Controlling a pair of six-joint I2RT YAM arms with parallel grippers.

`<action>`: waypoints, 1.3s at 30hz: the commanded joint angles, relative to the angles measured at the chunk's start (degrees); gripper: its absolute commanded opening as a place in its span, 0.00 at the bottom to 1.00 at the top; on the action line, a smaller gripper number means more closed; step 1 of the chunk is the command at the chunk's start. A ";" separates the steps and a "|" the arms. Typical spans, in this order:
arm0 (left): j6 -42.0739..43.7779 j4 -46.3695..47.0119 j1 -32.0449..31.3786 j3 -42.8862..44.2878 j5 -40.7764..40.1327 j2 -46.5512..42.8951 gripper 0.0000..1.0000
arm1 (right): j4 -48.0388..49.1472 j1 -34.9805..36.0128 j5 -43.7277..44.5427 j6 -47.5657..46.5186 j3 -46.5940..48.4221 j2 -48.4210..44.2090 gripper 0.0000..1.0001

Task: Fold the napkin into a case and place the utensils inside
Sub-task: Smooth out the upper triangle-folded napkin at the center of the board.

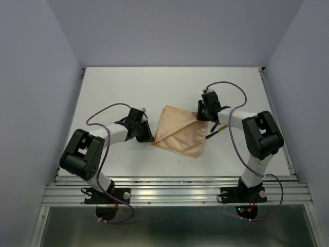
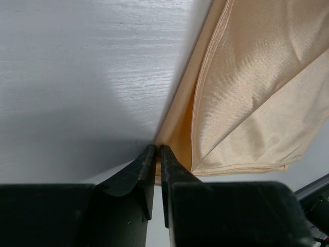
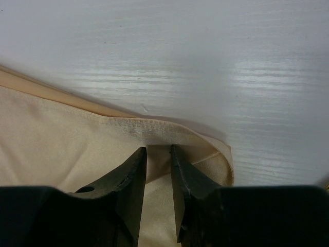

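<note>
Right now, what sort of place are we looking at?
Probably a lab robot test cell: a white table boxed in by plain pale walls, left arm and right arm bolted to a metal rail, a peach napkin laid out.

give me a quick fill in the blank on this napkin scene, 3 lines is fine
1. The napkin lies on a ___ table.
2. In the top view, the utensils lie to the ___ of the napkin, outside it.
3. The left gripper meets the napkin at its ___.
Missing words: white; right; corner.
</note>
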 commanded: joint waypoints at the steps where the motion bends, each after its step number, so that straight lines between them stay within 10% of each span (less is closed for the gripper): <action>1: -0.06 0.60 -0.32 -0.87 0.55 -0.28 0.21 | 0.66 0.06 3.20 -0.14 -0.77 -2.42 0.31; 39: 1.96 -8.55 0.64 9.32 -5.95 -7.85 0.25 | 12.17 0.06 -5.57 -3.05 7.15 3.12 0.34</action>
